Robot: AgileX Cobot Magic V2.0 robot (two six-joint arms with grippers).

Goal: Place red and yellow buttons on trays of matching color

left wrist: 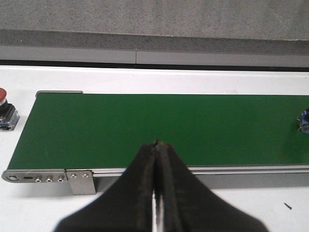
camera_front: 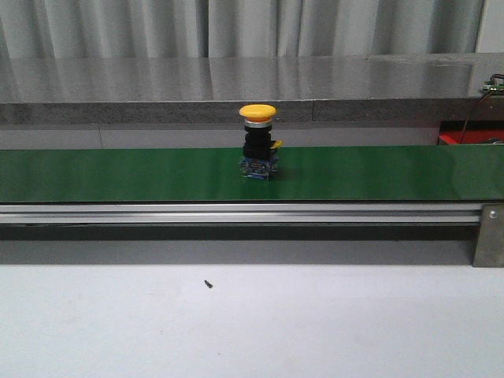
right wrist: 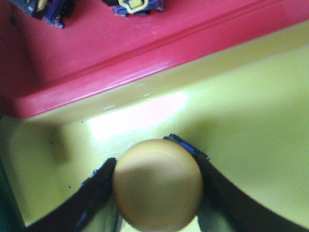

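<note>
A yellow button (camera_front: 258, 142) stands upright mid-frame on the green conveyor belt (camera_front: 118, 173). Another yellow button (right wrist: 158, 183) sits gripped between the right fingers (right wrist: 99, 191) over the yellow tray (right wrist: 251, 111), beside the red tray (right wrist: 96, 58). The left fingers (left wrist: 145, 193) are pressed together, empty, above the belt; a red button (left wrist: 4, 108) rests at left edge on the desk (left wrist: 145, 77).
</note>
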